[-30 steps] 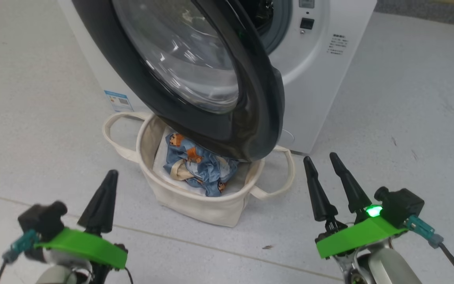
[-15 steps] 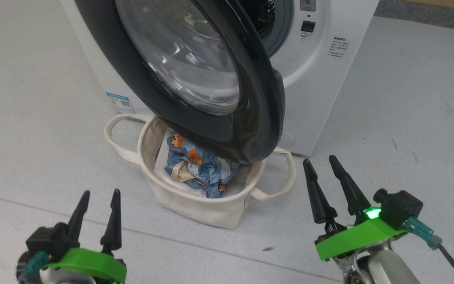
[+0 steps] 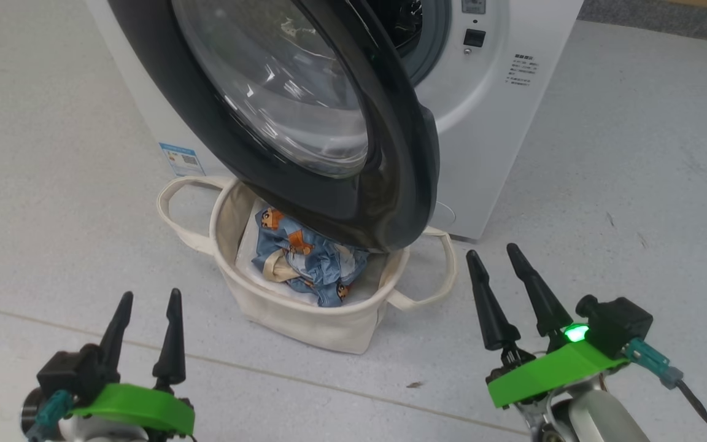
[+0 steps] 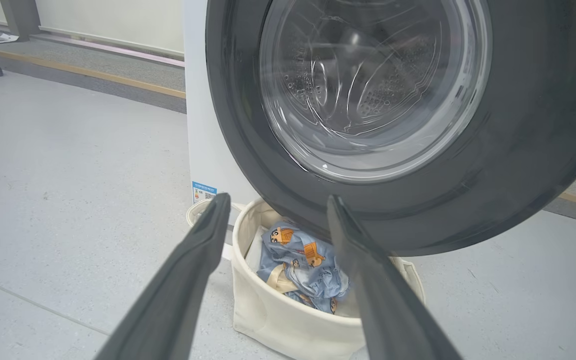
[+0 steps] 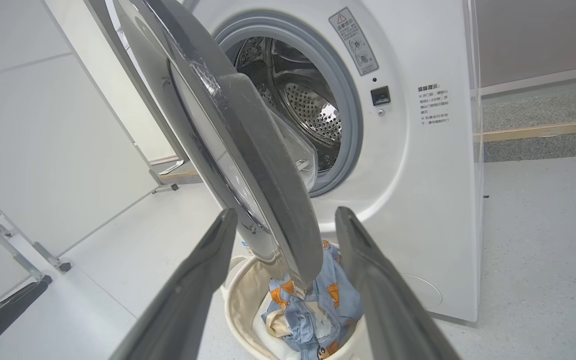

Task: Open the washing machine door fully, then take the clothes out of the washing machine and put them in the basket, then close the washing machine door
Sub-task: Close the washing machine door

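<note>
Both grippers hang low over the floor point(image 3: 53, 184), empty: the left gripper point(image 3: 150, 296) and the right gripper point(image 3: 490, 250) each hold their two dark fingers spread apart, gripping nothing and touching nothing. Ahead of them, in the space between the two pairs of jaws, the cream basket point(image 3: 304, 331) stands on the floor, nearer the right gripper's tips than the left's. The blue printed clothes point(image 3: 304, 261) lie bundled inside it; seen from the left wrist, they sit squarely in the gap between that gripper's fingers. Just beyond and above the basket, the washing machine door point(image 3: 402, 153) is swung out, its black rim overhanging the basket's far side, and from the right wrist its edge lines up between that gripper's open jaws. Farther off, the white washing machine point(image 3: 482, 123) shows its drum point(image 5: 298, 95), with bare perforated metal in the part that can be seen; the lower part is hidden behind the door. Judged from this, opening and unloading look done, and only closing the door is left; neither gripper has yet made contact with it.
</note>
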